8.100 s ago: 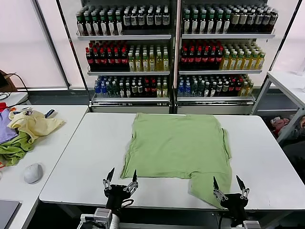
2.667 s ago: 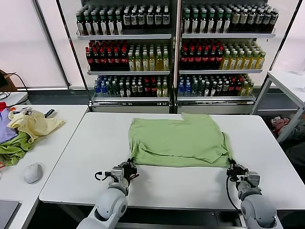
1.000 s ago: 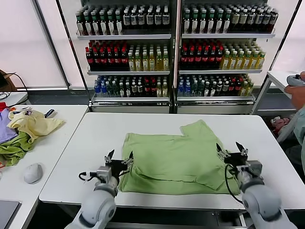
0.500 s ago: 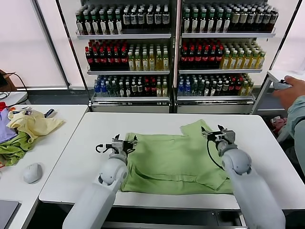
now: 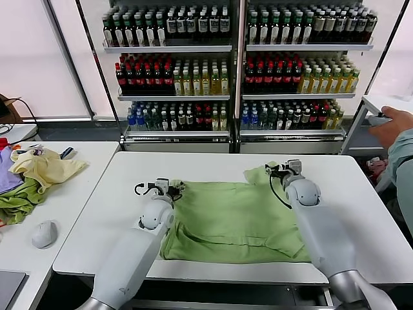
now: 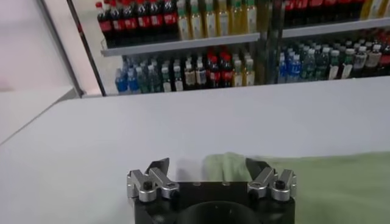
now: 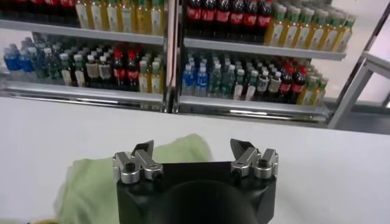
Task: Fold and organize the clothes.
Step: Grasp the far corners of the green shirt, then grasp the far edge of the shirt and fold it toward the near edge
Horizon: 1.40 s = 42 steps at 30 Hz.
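T-shirt [image 5: 235, 216] lies partly folded on white table [image 5: 97, 219], soft, light, floppy. Left gripper [image 5: 161, 188] fingers spread, far left corner just ahead between them. Right gripper [image 5: 282, 169] fingers spread over far sleeve. Best pinch thin edge corners; cloth likely sags.

A T-shirt [image 5: 235, 219] lies on the counter [image 5: 97, 239]. Behind the counter stand bottle shelves [image 5: 239, 71]. Left of it, a garment pile [image 5: 32, 177].
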Each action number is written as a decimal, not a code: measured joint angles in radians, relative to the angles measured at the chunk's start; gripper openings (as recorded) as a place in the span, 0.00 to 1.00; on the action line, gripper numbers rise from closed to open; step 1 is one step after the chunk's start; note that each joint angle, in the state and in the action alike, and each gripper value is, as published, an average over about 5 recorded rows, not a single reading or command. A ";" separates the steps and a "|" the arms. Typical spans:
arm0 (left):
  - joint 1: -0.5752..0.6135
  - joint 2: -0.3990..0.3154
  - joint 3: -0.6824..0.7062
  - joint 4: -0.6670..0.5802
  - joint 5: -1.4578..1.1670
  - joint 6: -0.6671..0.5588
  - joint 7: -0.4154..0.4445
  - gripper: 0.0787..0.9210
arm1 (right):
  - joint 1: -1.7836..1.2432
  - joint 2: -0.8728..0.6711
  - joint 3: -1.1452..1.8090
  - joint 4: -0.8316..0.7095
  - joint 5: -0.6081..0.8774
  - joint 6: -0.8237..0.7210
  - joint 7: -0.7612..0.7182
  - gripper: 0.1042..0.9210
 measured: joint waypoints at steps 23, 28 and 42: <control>0.019 0.031 0.011 -0.014 -0.127 -0.010 0.038 0.14 | 0.037 0.028 0.002 -0.122 0.010 -0.008 -0.050 0.07; 0.040 0.042 0.001 -0.044 -0.147 -0.041 0.047 0.03 | -0.001 0.006 0.001 -0.045 0.045 0.002 -0.041 0.01; 0.162 0.105 -0.052 -0.280 -0.189 -0.121 0.076 0.02 | -0.205 -0.111 0.087 0.389 0.172 -0.010 -0.013 0.01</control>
